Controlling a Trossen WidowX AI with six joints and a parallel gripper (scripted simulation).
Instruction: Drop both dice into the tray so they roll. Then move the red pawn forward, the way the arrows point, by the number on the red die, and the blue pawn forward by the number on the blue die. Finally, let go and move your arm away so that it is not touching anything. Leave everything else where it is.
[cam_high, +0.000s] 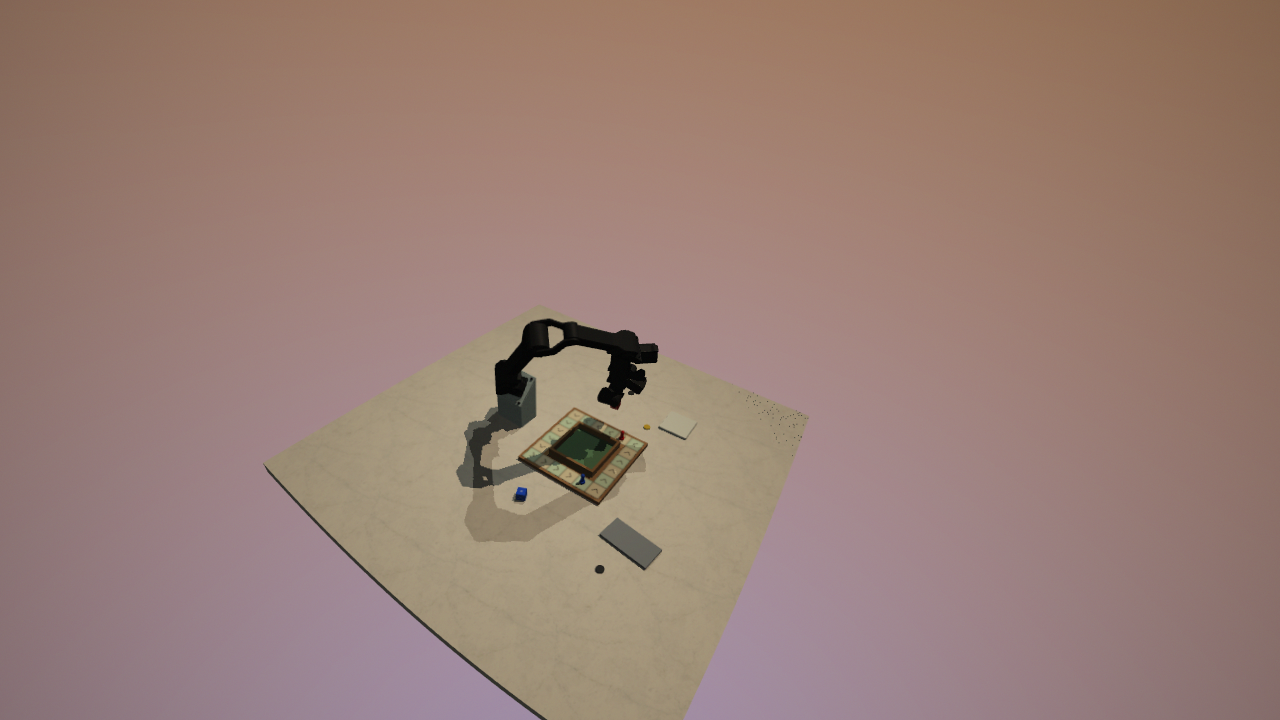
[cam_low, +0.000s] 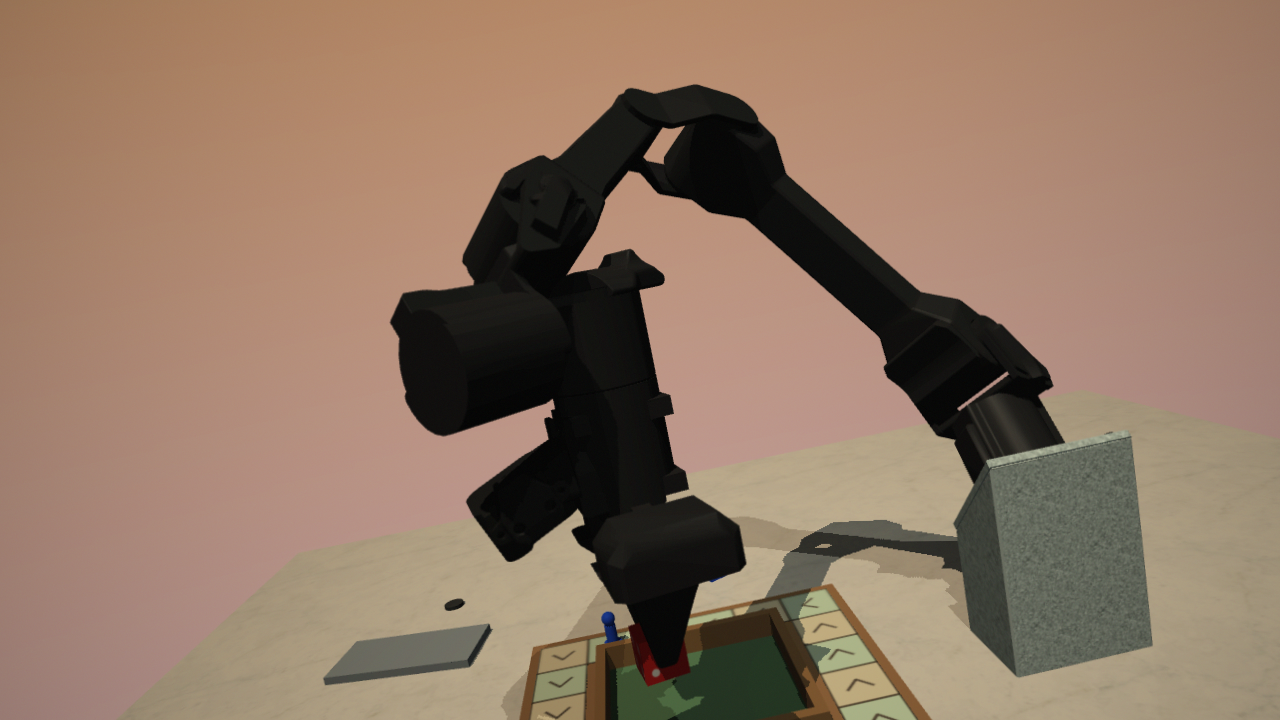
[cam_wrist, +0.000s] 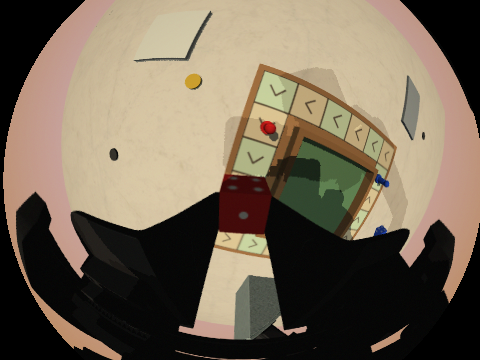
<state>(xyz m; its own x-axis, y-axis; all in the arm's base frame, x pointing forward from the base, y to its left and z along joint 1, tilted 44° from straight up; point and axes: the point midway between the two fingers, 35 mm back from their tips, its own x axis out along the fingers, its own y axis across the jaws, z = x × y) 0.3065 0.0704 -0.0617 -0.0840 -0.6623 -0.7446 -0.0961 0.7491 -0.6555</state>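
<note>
My gripper (cam_wrist: 243, 201) is shut on the red die (cam_wrist: 243, 207) (cam_low: 656, 669) and holds it high above the board. The face toward the wrist camera shows one pip, the face above it four. The tray (cam_wrist: 325, 187) (cam_high: 586, 447) has a green floor and brown walls, in the middle of the board; no die lies in it. The red pawn (cam_wrist: 269, 128) (cam_high: 622, 436) stands on a side square, one from the corner. The blue pawn (cam_wrist: 382, 181) (cam_high: 581, 480) (cam_low: 609, 626) stands on the opposite side. The blue die (cam_high: 520, 493) (cam_wrist: 380, 231) lies on the table outside the board.
A pale square plate (cam_high: 677, 425) (cam_wrist: 172, 36) and a yellow disc (cam_high: 646, 427) (cam_wrist: 193, 81) lie beyond the red pawn's side. A grey slab (cam_high: 630, 543) (cam_low: 407, 654) and a dark disc (cam_high: 599, 569) (cam_low: 454, 604) lie beyond the blue pawn's side. Another dark disc (cam_wrist: 114, 154) shows in the wrist view.
</note>
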